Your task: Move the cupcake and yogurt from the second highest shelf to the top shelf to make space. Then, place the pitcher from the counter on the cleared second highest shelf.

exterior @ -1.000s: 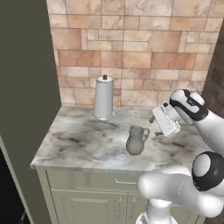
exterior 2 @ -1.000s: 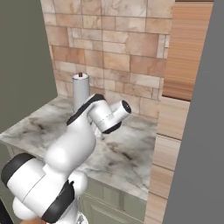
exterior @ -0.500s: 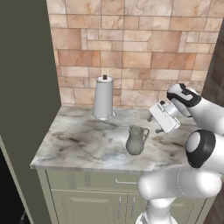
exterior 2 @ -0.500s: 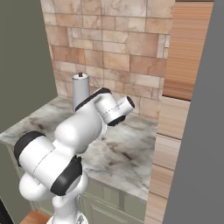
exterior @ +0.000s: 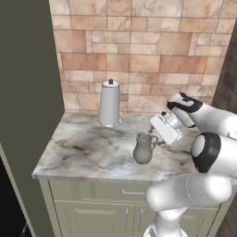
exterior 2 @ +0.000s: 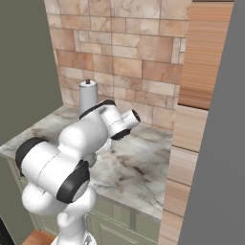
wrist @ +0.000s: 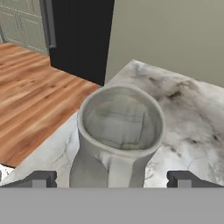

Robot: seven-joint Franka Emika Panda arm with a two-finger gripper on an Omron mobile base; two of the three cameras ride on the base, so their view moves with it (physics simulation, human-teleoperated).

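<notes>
The gripper (exterior: 157, 133) has moved closer to the pitcher (exterior: 144, 148) mid-frame on the counter (exterior: 83, 152), jaws wide open, holding nothing, ready to grab.

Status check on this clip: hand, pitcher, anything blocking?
Hand open, fingertips either side of pitcher, not closed on it. Pitcher upright on counter. White cylinder stands behind, apart. Nothing blocking.

Kitchen, prob. home — marble counter (exterior: 88, 152), cabinet doors (exterior: 92, 217), stone-tile backsplash (exterior: 139, 46).
</notes>
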